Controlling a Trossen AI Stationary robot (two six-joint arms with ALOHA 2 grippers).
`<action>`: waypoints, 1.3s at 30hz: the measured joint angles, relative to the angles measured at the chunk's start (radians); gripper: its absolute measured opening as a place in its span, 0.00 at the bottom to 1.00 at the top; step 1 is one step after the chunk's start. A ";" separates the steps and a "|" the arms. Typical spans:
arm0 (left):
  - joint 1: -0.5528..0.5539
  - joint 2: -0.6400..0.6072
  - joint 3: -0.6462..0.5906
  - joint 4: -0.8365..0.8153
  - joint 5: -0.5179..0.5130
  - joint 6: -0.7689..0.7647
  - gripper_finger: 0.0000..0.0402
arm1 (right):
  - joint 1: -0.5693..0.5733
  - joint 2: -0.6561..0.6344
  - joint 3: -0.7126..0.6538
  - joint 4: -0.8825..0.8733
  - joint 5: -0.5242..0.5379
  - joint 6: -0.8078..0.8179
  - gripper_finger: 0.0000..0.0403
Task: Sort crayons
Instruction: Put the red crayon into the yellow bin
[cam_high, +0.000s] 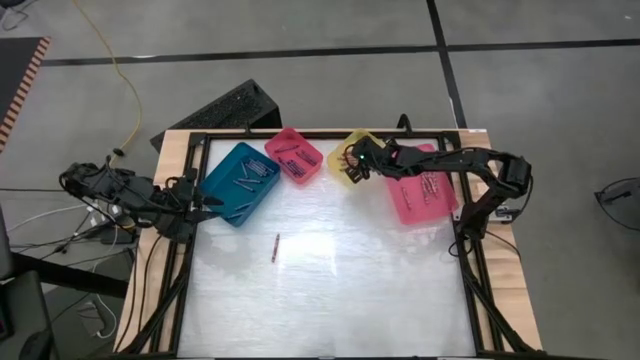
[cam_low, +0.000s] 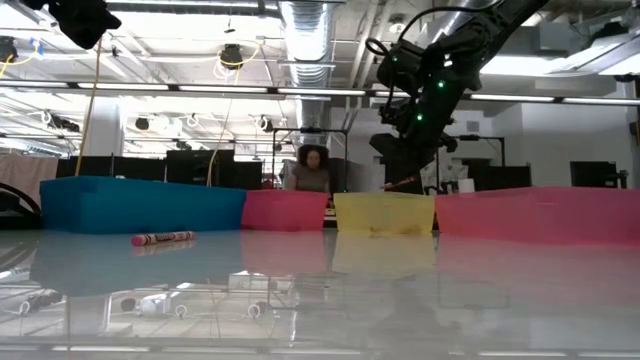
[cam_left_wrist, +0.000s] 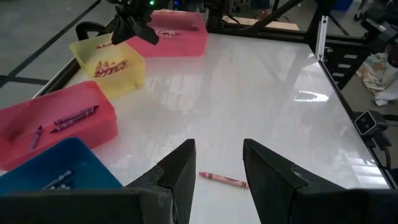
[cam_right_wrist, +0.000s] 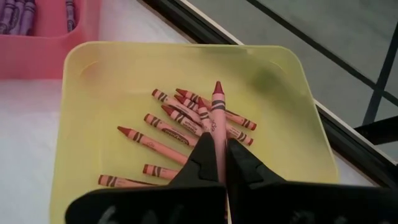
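from above, the right gripper (cam_high: 351, 163) is hovering over the yellow bin (cam_high: 362, 141) by the table's (cam_high: 330, 300) far edge; one loose crayon (cam_high: 275, 247) is lying mid-table. at the left edge, the left gripper (cam_left_wrist: 217, 163) is waiting, fingers spread. the right wrist view is showing fingers pinching a red crayon (cam_right_wrist: 217, 106) above the crayons (cam_right_wrist: 163, 127) in the bin.

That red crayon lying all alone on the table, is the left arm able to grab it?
Probably yes. The lone crayon lies on bare table just ahead of the left tool, whose fingers stand open with nothing between. The right tool is busy over the yellow bin, holding another crayon.
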 joint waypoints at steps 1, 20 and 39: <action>0.000 0.000 0.000 0.000 0.000 0.000 0.31 | 0.000 0.000 0.000 0.000 0.000 0.000 0.02; 0.000 0.000 0.000 0.000 0.000 0.000 0.31 | 0.000 0.000 0.000 -0.002 0.000 0.000 0.02; 0.000 0.000 0.000 0.000 0.000 0.000 0.31 | -0.012 0.000 0.000 -0.004 0.000 0.000 0.12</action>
